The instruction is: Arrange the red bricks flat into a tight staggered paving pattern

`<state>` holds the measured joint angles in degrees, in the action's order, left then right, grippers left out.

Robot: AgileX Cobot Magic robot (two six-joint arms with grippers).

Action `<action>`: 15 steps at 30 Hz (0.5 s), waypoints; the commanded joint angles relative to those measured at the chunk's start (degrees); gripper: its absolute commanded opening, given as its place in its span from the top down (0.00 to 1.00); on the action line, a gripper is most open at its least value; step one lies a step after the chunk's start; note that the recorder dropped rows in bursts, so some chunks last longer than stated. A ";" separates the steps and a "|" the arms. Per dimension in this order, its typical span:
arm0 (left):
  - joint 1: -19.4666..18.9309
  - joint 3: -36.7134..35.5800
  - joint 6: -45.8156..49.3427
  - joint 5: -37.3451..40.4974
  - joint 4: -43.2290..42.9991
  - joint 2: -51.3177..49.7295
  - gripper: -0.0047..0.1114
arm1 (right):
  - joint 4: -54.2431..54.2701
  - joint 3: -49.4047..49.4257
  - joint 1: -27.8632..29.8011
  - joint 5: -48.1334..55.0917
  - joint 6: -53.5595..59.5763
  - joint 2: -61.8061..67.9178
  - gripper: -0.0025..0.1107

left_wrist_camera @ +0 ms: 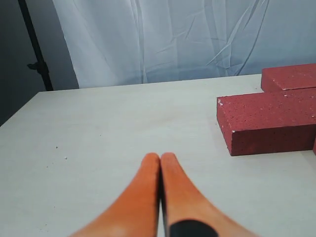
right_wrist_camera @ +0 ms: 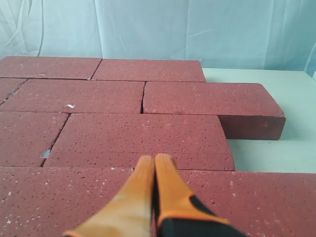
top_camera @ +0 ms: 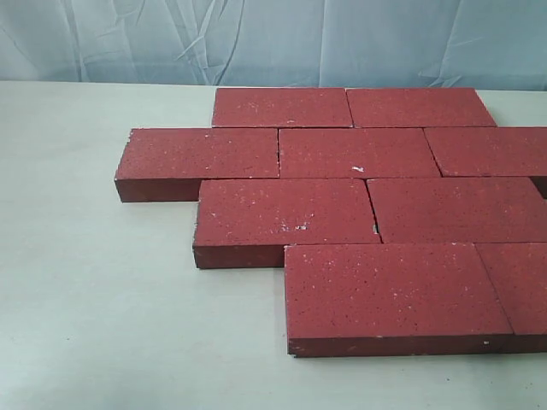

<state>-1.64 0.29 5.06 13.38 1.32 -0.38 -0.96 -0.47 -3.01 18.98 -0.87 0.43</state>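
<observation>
Several dark-red bricks (top_camera: 359, 152) lie flat on the table (top_camera: 102, 307) in four staggered rows, edges close together; the front row's brick (top_camera: 389, 290) is nearest. Neither gripper shows in the exterior view. In the left wrist view my left gripper (left_wrist_camera: 160, 157) is shut and empty over bare table, with the end of a brick (left_wrist_camera: 269, 121) off to one side. My right gripper (right_wrist_camera: 155, 159) is shut and empty, hovering over the paved bricks (right_wrist_camera: 143, 138). A small gap with a white chip (right_wrist_camera: 45, 153) shows between two bricks.
A pale wrinkled backdrop cloth (top_camera: 273, 38) hangs behind the table. A dark stand (left_wrist_camera: 37, 54) rises beyond the table's edge in the left wrist view. Bare tabletop (left_wrist_camera: 98, 128) stretches on the left of the bricks.
</observation>
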 commanded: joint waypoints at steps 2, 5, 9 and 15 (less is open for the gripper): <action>-0.10 -0.29 0.03 0.38 -0.26 0.38 0.96 | 0.04 0.47 0.35 -0.70 0.22 -0.43 0.98; -0.10 -0.29 -0.10 0.36 -0.26 0.38 0.96 | 0.04 0.47 0.35 -0.70 0.22 -0.43 0.98; -0.10 -0.29 -0.21 0.36 -0.10 0.38 0.96 | 0.04 0.47 0.35 -0.44 0.22 -0.43 0.98; -0.10 -0.29 -3.70 0.36 -0.68 0.38 0.96 | 0.04 0.47 0.35 -0.44 0.22 -0.43 0.98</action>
<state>-1.64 0.29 3.53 13.61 1.20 -0.38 -0.96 -0.47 -3.01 18.98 -0.87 0.43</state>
